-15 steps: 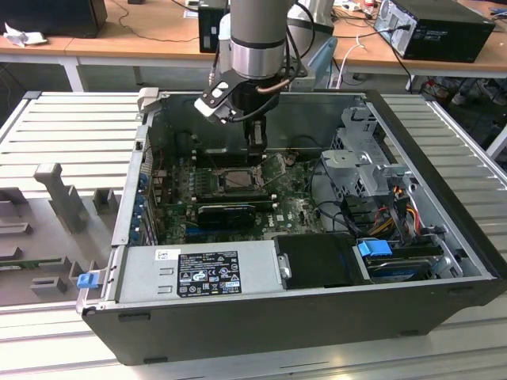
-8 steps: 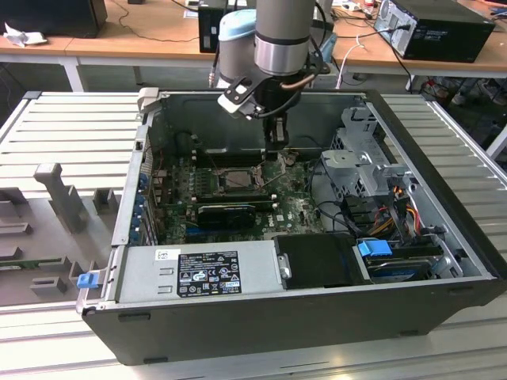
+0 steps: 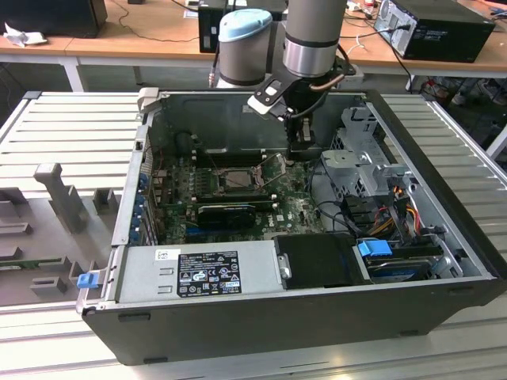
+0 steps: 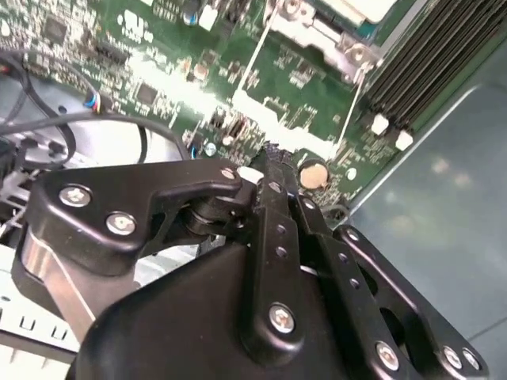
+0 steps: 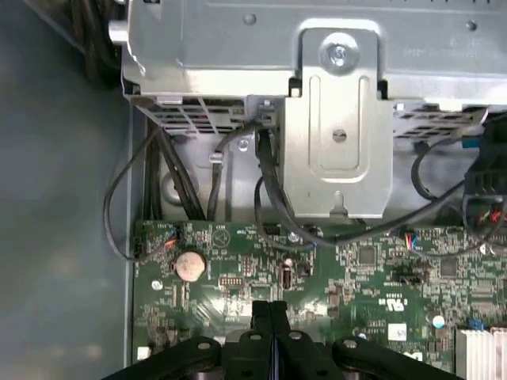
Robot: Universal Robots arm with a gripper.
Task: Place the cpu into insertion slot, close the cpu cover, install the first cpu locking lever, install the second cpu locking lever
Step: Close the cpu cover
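Insertion slot [image 3: 237,181], closed tool [image 5: 269,309] nearby

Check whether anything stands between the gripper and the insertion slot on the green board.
Nothing bulky does. The shut gripper hangs above the green board on the exterior view's right of the insertion slot. Between them, the second wrist view shows low board parts and two thin metal rods beside the slot's frame.
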